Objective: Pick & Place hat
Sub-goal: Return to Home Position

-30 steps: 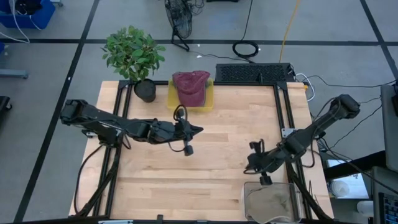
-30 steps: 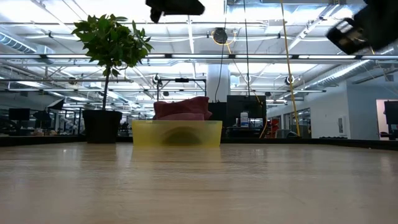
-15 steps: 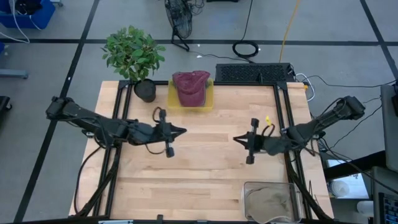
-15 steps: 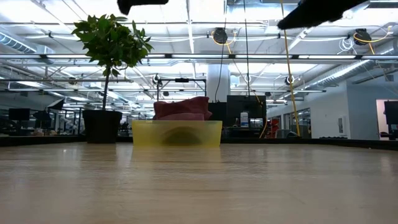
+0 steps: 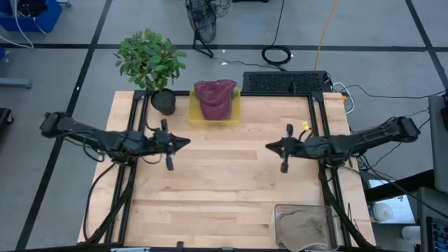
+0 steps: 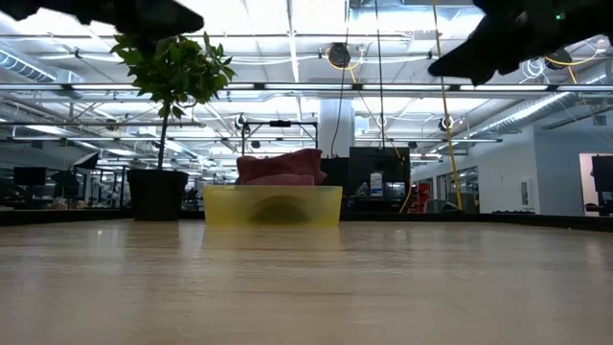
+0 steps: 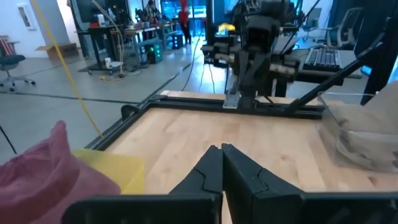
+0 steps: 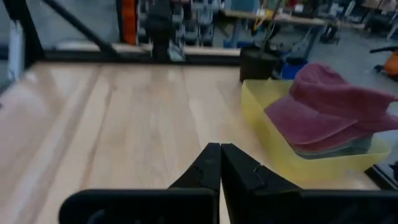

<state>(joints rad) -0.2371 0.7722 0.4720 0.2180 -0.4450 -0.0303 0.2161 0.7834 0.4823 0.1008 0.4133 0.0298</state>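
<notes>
A maroon hat point(image 5: 215, 98) lies in a yellow tray point(image 5: 193, 112) at the table's far edge; it also shows in the low view point(image 6: 281, 166), the right wrist view point(image 8: 333, 112) and the left wrist view point(image 7: 43, 171). My left gripper point(image 5: 187, 141) hovers over the table's left half, shut and empty, pointing toward the right. My right gripper point(image 5: 267, 147) hovers over the right half, shut and empty, pointing toward the left. Both are well above the wood and apart from the hat.
A potted plant point(image 5: 150, 63) stands at the far left corner beside the tray. A clear plastic bin point(image 5: 306, 225) sits at the near right edge. A keyboard point(image 5: 285, 81) lies beyond the far edge. Bare wood lies between the two grippers.
My left gripper has drawn back toward the table's left edge. My right gripper has swung from near the clear bin toward the far edge and levelled out, then pulled back a little toward the right. The hat and tray have stayed put.
</notes>
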